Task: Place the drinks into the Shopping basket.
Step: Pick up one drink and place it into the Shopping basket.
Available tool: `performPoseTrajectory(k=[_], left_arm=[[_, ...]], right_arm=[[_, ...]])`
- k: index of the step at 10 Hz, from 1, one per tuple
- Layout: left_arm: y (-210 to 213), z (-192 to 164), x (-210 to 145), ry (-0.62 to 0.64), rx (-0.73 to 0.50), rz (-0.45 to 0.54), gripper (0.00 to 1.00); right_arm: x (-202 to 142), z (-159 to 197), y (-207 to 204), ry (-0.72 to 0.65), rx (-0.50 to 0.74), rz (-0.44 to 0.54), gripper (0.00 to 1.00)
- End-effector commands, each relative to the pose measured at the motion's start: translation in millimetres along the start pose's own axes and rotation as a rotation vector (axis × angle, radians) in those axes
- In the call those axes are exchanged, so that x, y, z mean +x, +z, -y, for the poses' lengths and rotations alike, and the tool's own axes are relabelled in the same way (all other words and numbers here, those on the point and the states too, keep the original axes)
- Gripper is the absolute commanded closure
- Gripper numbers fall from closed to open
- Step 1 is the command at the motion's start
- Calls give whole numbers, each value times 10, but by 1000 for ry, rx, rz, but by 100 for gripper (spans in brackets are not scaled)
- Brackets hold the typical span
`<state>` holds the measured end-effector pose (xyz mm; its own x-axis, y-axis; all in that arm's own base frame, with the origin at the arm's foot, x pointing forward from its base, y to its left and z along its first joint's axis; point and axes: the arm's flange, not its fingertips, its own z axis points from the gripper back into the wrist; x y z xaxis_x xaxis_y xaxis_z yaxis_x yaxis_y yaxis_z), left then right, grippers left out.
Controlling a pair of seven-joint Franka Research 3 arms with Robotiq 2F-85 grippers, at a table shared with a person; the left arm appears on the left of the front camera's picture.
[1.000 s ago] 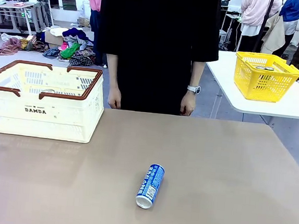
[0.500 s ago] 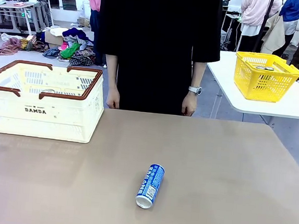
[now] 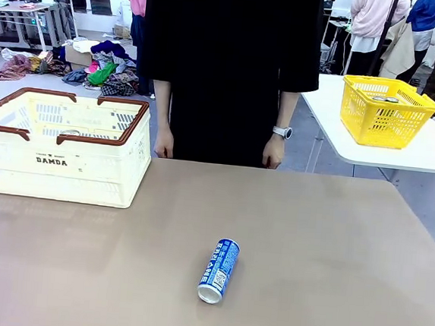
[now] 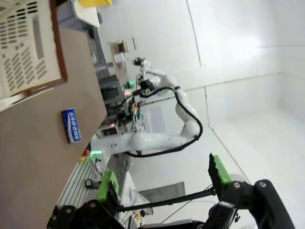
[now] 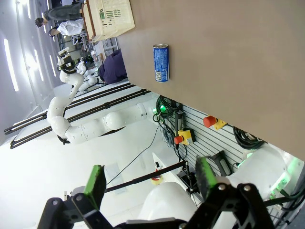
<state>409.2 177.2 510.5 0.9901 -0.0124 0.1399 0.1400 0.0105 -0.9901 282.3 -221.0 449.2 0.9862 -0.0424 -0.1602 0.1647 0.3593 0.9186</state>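
Nothing has shifted: the blue can (image 3: 219,271) lies on its side on the tabletop (image 3: 332,242), the Shopping basket (image 3: 61,161) well apart at its ten o'clock, while the left gripper (image 4: 162,179) and right gripper (image 5: 150,180) hang clear, fingers spread and empty, so pickup looks unstarted.

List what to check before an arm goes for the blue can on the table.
1. Blue can free to grasp: ok. It lies on its side on the table, with nothing touching it.
2. Left gripper ready: ok. It is open and holds nothing.
3. Right gripper ready: ok. It is open and holds nothing.
4. Shopping basket placed to receive: ok. It stands upright on the table's far left, top open.
5. Person's hands out of the way: ok. They hang at the far edge, well away from the can.
6. Room inside the basket: cannot tell. Its wall hides most of the floor.
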Motion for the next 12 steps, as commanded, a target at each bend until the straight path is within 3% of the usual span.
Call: performPoseTrajectory(k=[1, 4, 5, 7, 8, 11, 12], left_arm=[[-857, 546, 263, 69, -6, 117, 0], [-2475, 634, 203, 250, 223, -423, 0], [-2906, 584, 91, 278, 301, -492, 0], [-3730, 255, -293, 153, 590, -405, 0], [-3951, 30, -512, 108, 723, -471, 0], [-4257, -261, -701, -251, 915, -235, 0], [-4336, -333, -745, -232, 933, -282, 0]], right_arm=[[-15, -48, 22, -13, 5, 2, 0], [-15, -48, 22, -13, 5, 2, 0], [-15, -48, 22, -13, 5, 2, 0], [-15, -48, 22, -13, 5, 2, 0], [-15, -48, 22, -13, 5, 2, 0], [-15, -48, 22, -13, 5, 2, 0], [-15, -48, 22, -13, 5, 2, 0]])
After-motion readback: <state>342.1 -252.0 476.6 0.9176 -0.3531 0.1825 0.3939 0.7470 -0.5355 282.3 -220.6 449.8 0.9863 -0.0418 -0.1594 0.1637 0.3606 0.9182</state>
